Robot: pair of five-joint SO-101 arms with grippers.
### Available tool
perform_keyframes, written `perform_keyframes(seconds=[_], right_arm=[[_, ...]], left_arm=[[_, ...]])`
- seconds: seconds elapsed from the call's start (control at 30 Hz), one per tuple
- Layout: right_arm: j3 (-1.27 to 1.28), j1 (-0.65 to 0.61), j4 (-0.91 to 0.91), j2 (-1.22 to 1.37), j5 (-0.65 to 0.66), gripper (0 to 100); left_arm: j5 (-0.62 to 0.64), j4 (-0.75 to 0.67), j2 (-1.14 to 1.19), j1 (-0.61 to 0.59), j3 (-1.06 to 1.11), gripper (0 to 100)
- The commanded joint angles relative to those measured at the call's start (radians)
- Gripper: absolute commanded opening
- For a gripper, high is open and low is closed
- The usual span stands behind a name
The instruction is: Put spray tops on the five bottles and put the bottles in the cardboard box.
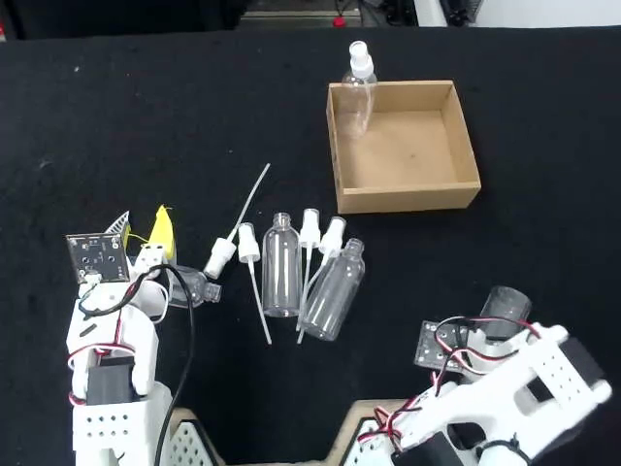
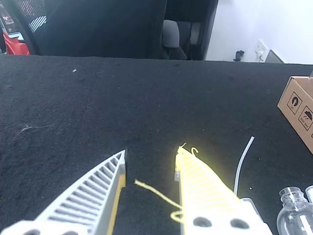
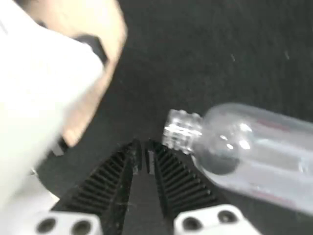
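Note:
One clear bottle with a spray top (image 1: 359,85) stands in the far left corner of the cardboard box (image 1: 406,199). Two bare bottles (image 1: 281,264) (image 1: 335,288) lie side by side mid-table among several loose spray tops (image 1: 248,243). Another bare bottle (image 1: 189,288) lies by the left arm. My left gripper (image 1: 143,216) (image 2: 150,152) hovers open over bare cloth, with nothing between its white and yellow fingers. My right gripper (image 3: 143,147) is shut on nothing; a bare bottle (image 3: 244,147) lies just beside its fingertips, neck towards them.
One spray top's dip tube (image 1: 254,194) (image 2: 243,164) lies on the black cloth between the spray tops and the box. The box corner (image 2: 298,110) and a bottle neck (image 2: 292,196) show in the left wrist view. A tan board edge (image 1: 340,427) sits between the arm bases.

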Motion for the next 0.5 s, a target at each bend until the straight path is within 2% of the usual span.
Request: perform_keyframes(seconds=[0.0, 0.47], right_arm=[[-0.007, -0.063, 0.043, -0.025, 0.005, 1.1], [-0.007, -0.183, 0.049, -0.025, -0.009, 1.1]], left_arm=[[-0.011, 0.002, -0.006, 0.008, 0.021, 16], [-0.011, 0.002, -0.006, 0.008, 0.021, 16]])
